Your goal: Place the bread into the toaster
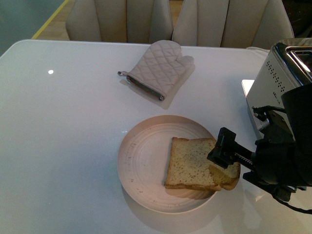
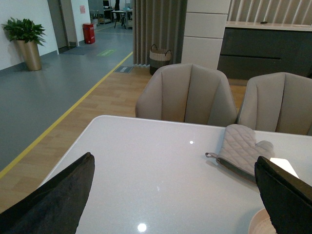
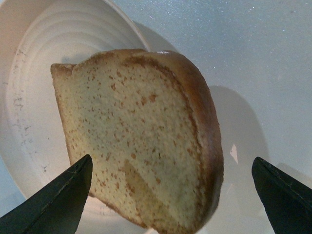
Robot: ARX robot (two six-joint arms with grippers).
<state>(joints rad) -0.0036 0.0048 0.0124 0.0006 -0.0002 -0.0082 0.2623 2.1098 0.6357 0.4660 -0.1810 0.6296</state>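
Observation:
The bread [image 1: 191, 163], a tan speckled slice with a brown crust, lies flat on a round cream plate [image 1: 141, 161] near the table's front. Its rounded crust end hangs over the plate's right rim. My right gripper [image 1: 220, 155] is open just above that end. In the right wrist view the bread [image 3: 141, 141] lies between and below the two fingers [image 3: 53, 204], which stand wide apart and do not touch it. The silver toaster [image 1: 275, 83] with a chrome top stands at the right edge, behind the right arm. My left gripper [image 2: 175, 195] is open and empty above bare table.
A quilted grey oven mitt [image 1: 158, 68] lies at the table's back middle; it also shows in the left wrist view [image 2: 239, 148]. Beige chairs [image 1: 122, 19] stand behind the far edge. The white table [image 1: 58, 126] spreads left of the plate.

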